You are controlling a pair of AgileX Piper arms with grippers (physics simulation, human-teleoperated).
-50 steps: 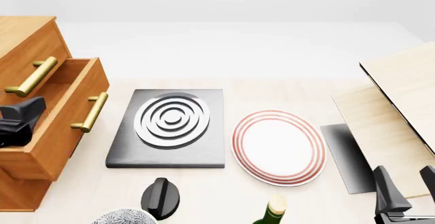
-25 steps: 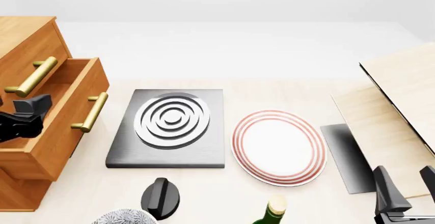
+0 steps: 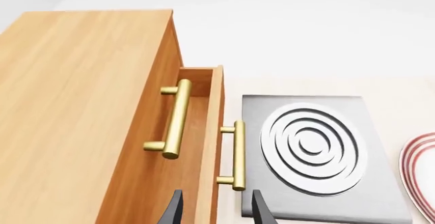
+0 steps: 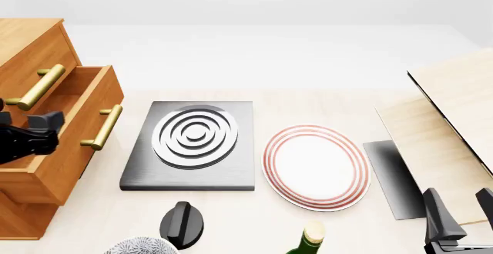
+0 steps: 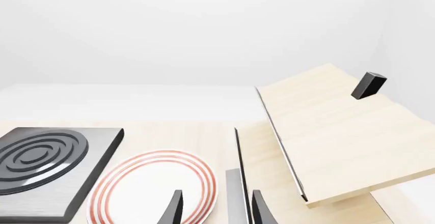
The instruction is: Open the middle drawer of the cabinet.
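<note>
The cabinet (image 4: pixel 31 46) stands at the left edge; it also shows in the left wrist view (image 3: pixel 75 107). Its middle drawer (image 4: pixel 73 144) is pulled out, with its brass bar handle (image 4: pixel 104 127) facing the table's middle. The shut top drawer's handle (image 4: pixel 34 86) is above it. My left gripper (image 4: pixel 45 128) hovers over the open drawer box, just behind its front panel. In the left wrist view this gripper (image 3: pixel 216 211) is open and empty, with the drawer's front edge between its fingers and the handle (image 3: pixel 237 155) just ahead. My right gripper (image 4: pixel 462 210) is open and empty at the near right.
A dark slab with silver rings (image 4: pixel 193 144) lies right of the drawer, and a red-rimmed white plate (image 4: pixel 316 166) is beside it. A black knob-like object (image 4: pixel 182 224), a green bottle top (image 4: pixel 310 239) and a grey patterned thing (image 4: pixel 138 247) sit at the near edge. Pale wood boards (image 4: pixel 454 115) rise at right.
My left gripper has shifted a little to the right over the open drawer, toward its front panel. The drawer and the right arm have not moved.
</note>
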